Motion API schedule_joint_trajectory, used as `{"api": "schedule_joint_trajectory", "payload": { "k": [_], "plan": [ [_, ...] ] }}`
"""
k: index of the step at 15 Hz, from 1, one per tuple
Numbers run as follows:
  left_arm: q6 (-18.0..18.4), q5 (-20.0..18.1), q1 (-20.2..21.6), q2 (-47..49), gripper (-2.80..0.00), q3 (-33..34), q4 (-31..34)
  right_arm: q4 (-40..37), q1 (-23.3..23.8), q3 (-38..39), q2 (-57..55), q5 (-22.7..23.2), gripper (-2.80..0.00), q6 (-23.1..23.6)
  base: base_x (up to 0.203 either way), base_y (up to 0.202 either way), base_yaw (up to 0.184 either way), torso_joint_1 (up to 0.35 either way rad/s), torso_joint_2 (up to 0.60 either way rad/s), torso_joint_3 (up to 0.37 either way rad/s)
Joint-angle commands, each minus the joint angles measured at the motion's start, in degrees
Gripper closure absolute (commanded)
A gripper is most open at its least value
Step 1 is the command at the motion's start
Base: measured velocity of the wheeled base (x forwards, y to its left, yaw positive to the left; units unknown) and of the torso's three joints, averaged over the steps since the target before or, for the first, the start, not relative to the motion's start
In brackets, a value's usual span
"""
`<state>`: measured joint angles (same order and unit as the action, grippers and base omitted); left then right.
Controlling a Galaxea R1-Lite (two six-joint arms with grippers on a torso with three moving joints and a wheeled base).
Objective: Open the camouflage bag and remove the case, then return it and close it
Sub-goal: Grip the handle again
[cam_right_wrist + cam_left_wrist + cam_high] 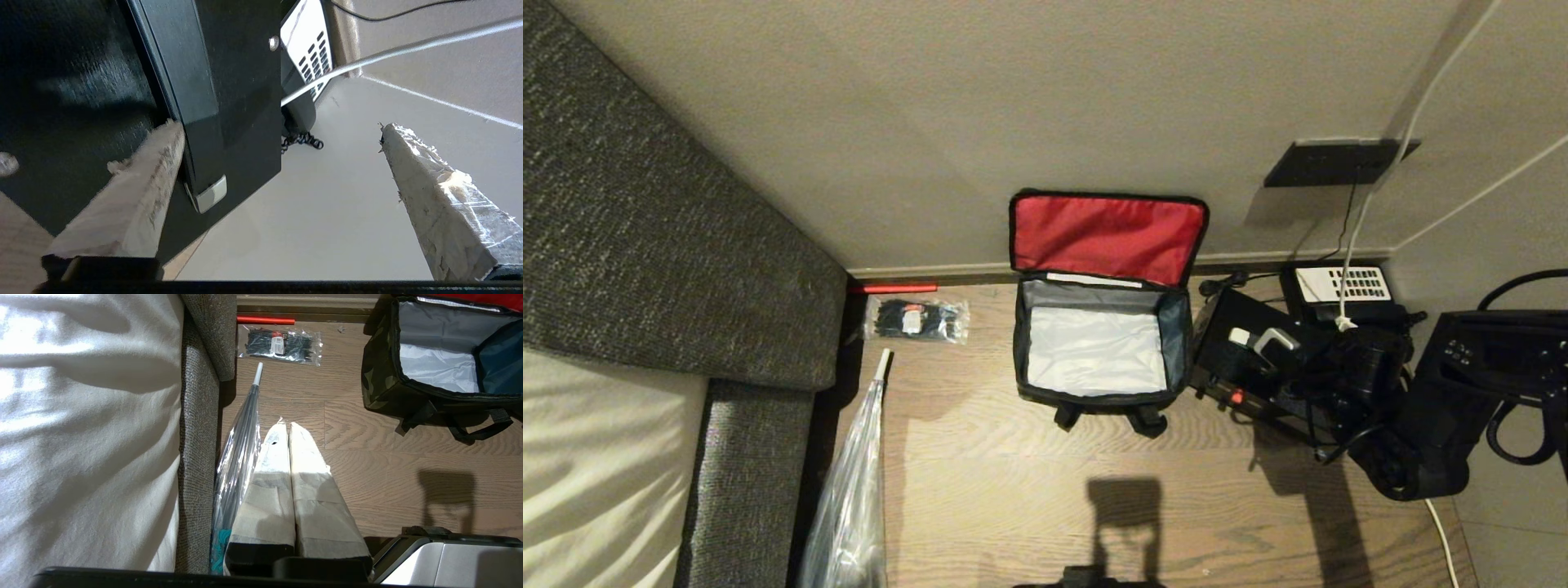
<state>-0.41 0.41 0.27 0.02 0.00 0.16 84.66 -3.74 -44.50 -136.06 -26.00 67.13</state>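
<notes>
Gaping boxy camouflage bag (1098, 343), silvery lining exposed.

The right arm (1388, 408) reaches in from the right of the head view, its gripper (282, 163) with jaws spread wide. The left gripper (288, 433) hangs with its padded fingers (269, 490) pressed together, pointing down.

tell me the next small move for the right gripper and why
Probably close the right gripper on the case. Its fingers are spread wide, one finger already against the case's edge, and nothing is held. The camouflage bag stands open and empty beside it, so the case still has to go back in.
</notes>
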Motion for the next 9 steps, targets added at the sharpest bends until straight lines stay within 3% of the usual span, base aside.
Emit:
{"api": "schedule_joint_trajectory", "payload": {
  "k": [1, 9],
  "plan": [
    [-0.1, 0.0, 0.0, -0.1, 0.0, 0.2, 0.0, 1.2, 0.0, -1.0, -1.7, -0.2, -2.8, 0.5, 0.0, 0.0, 0.0, 0.0, 0.0, 0.0],
    [-0.1, 0.0, 0.0, -0.1, 0.0, 0.2, 0.0, 0.8, -0.3, -2.0, -3.1, 0.0, -2.8, 0.4, 0.0, 0.0, 0.0, 0.0, 0.0, 0.0]
  ]
}}
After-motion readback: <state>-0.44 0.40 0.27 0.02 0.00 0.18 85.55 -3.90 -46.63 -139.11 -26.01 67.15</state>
